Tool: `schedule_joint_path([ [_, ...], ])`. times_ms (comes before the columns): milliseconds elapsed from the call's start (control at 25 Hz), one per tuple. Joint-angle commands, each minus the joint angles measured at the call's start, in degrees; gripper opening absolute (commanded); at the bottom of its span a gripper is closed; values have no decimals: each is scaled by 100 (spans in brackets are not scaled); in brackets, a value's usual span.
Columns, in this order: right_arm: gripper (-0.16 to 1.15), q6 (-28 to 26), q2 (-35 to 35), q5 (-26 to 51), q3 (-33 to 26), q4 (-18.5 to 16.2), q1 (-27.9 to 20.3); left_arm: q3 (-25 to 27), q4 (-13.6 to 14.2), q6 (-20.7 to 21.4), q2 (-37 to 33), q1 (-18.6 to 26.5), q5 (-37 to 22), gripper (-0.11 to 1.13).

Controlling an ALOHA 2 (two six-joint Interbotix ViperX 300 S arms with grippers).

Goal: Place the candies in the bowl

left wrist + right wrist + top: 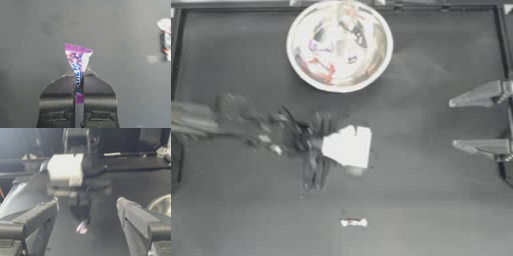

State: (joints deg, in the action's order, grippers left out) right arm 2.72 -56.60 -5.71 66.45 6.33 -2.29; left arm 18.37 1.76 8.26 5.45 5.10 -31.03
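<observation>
A purple-white candy [78, 60] is pinched tight between the jaws of the left gripper [79, 77], above the middle of the dark table [438, 210]. One more candy [353, 222] is seen lying nearer the front edge. The bowl [383, 60] is placed at the far edge. The right gripper [465, 124] is kept wide apart at the right side.

Dark table [438, 210], bowl [302, 65] (far edge), one red-white candy [353, 222] near front
</observation>
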Motion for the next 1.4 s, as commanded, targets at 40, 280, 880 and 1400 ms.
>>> schedule_joint_path([
  [40,99,-9,62,-44,-62,35,9,-62,299,97,-703,431,35,19],
  [280,99,-9,62,-44,-62,35,9,-211,703,255,-800,1063,158,19],
  [880,99,-9,70,-176,-18,62,9,-519,747,642,211,2364,958,19],
  [1400,99,-9,70,-176,0,70,0,-888,738,712,817,2619,1011,78],
])
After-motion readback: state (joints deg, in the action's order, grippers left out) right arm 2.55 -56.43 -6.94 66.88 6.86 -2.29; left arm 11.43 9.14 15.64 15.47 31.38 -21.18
